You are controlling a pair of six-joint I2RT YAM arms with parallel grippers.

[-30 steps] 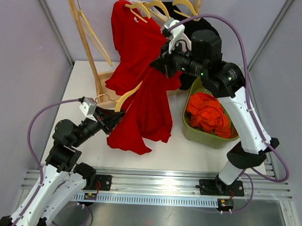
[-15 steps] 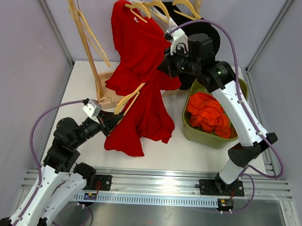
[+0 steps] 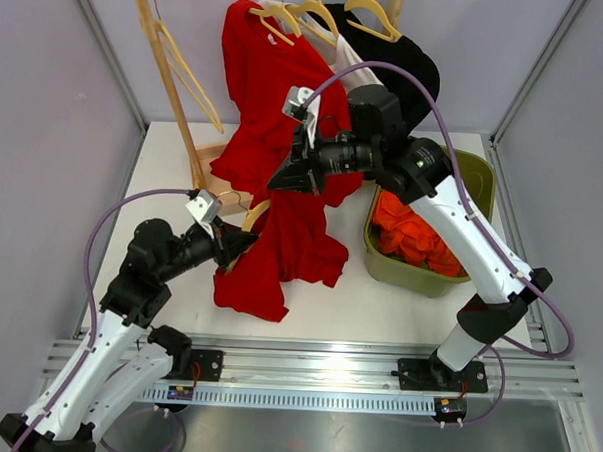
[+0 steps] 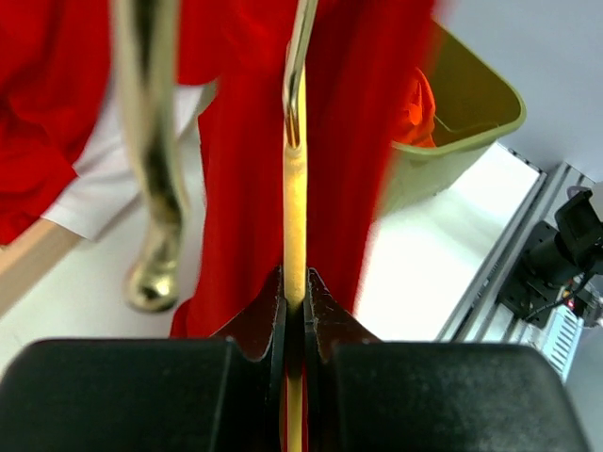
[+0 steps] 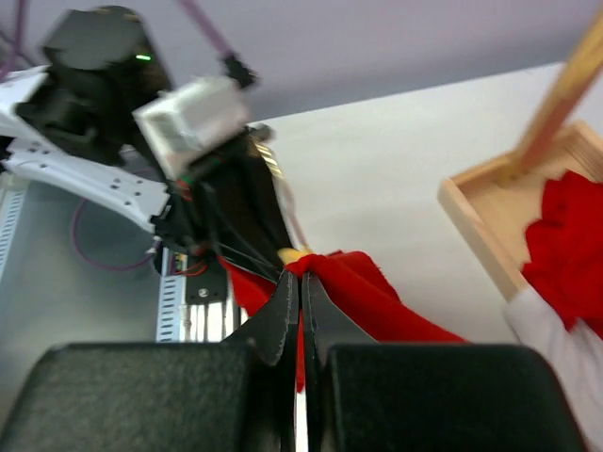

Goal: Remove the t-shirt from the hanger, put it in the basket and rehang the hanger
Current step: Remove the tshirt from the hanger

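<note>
A red t-shirt [image 3: 293, 238] hangs off a yellow wooden hanger [image 3: 256, 213] above the white table. My left gripper [image 3: 241, 243] is shut on the hanger's lower arm. In the left wrist view the hanger [image 4: 295, 207] runs as a thin yellow strip straight up from that gripper [image 4: 295, 282], with the red t-shirt [image 4: 245, 160] behind it. My right gripper [image 3: 281, 181] is just above the hanger and is shut on a fold of the shirt. In the right wrist view this gripper [image 5: 300, 278] pinches the red t-shirt [image 5: 377, 294] beside the hanger's tip [image 5: 293, 254].
A wooden clothes rack [image 3: 161, 55] stands at the back with another red shirt [image 3: 263, 69], a black garment [image 3: 414, 56] and bare hangers [image 3: 188, 76]. Its base tray [image 3: 211, 187] lies left of the shirt. A green bin [image 3: 410, 271] of orange clothes [image 3: 413, 229] stands on the right.
My right gripper has swung left and down with the shirt fold, ending close above the left gripper. The left gripper has shifted slightly right with the hanger.
</note>
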